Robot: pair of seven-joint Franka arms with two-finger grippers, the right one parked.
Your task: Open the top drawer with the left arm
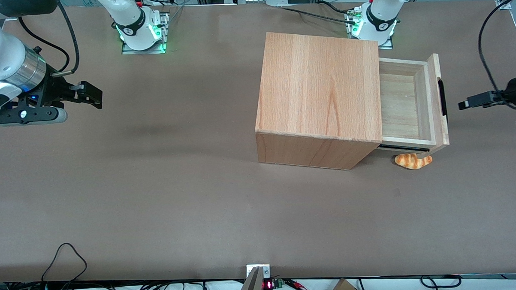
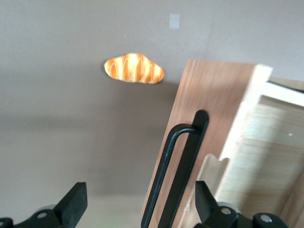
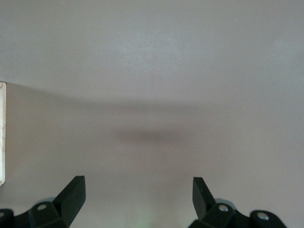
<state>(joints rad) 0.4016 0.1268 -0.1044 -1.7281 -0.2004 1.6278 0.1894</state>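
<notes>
The beech-coloured cabinet (image 1: 320,87) stands on the brown table, toward the working arm's end. Its top drawer (image 1: 434,100) is pulled well out, and the bare wooden inside shows from above. A slim black bar handle (image 1: 442,96) runs along the drawer's front panel (image 2: 190,95). My left arm's gripper (image 1: 463,104) hovers in front of that handle, a short gap away and at about its height. It is open. In the left wrist view the handle (image 2: 183,166) runs between the two spread fingers of the gripper (image 2: 140,194), and neither touches it.
A small toy croissant (image 1: 413,160) lies on the table under the open drawer's corner nearest the front camera; the left wrist view also catches the croissant (image 2: 134,69). Cables trail along the table's edge nearest the front camera.
</notes>
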